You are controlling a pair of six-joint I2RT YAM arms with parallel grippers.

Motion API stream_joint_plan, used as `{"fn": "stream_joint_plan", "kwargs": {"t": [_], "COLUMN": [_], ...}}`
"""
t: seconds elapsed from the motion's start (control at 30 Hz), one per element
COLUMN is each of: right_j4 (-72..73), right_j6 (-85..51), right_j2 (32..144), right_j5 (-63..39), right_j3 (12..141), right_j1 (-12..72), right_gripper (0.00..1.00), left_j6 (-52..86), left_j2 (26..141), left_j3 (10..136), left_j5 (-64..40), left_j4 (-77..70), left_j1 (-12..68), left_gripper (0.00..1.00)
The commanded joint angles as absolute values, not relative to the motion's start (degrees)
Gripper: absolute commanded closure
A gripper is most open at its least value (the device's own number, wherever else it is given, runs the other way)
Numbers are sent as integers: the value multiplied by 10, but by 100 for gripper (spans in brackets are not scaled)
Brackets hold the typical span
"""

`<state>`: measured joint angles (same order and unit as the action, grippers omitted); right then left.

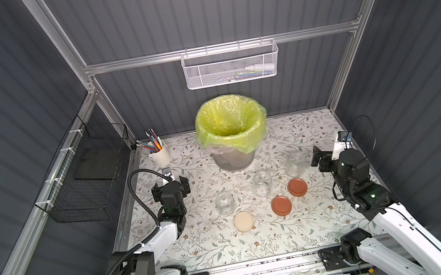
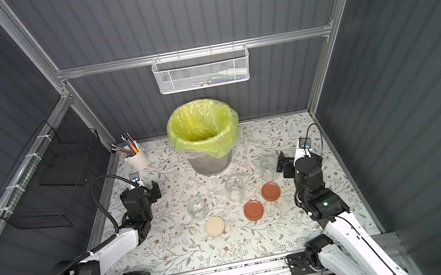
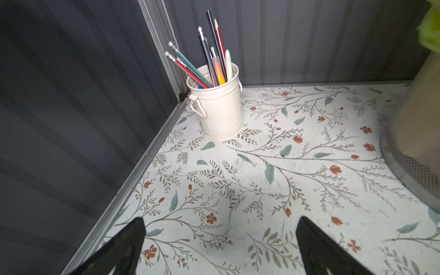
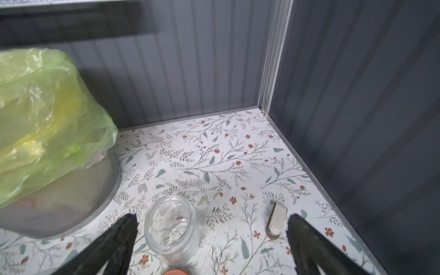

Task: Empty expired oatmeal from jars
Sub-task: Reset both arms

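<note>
Three jars (image 1: 263,183) stand upright, lidless and seemingly bare of oatmeal on the counter (image 1: 216,245), the end jar (image 1: 295,164) just beside the right gripper (image 1: 332,154), which gapes unladen like the farther left gripper (image 1: 170,186)

In both top views the left gripper (image 1: 169,184) sits centre-left and the right gripper (image 1: 332,154) centre-right, both arms reaching up the frame from the lower corners, jaws spread wide and empty.
</note>
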<state>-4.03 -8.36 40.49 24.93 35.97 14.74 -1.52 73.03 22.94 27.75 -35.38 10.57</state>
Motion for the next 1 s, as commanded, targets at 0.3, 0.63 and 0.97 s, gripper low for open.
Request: {"fn": "stream_joint_plan", "kwargs": {"t": [0.3, 0.63, 0.97], "right_j4": [199, 396, 617], "right_j6": [-28, -47, -54], "right_j2": [484, 651, 772], "right_j5": [120, 56, 44], "right_j3": [263, 193, 125], "right_j1": [26, -43, -43], "right_gripper": [1, 1, 1], "left_j6": [-5, -2, -9], "left_j2": [824, 946, 989], "left_j3": [180, 146, 144], "left_j5": [188, 189, 179], "left_j4": [-546, -725, -775], "left_j1": [69, 64, 64], "left_gripper": [0, 0, 0]}}
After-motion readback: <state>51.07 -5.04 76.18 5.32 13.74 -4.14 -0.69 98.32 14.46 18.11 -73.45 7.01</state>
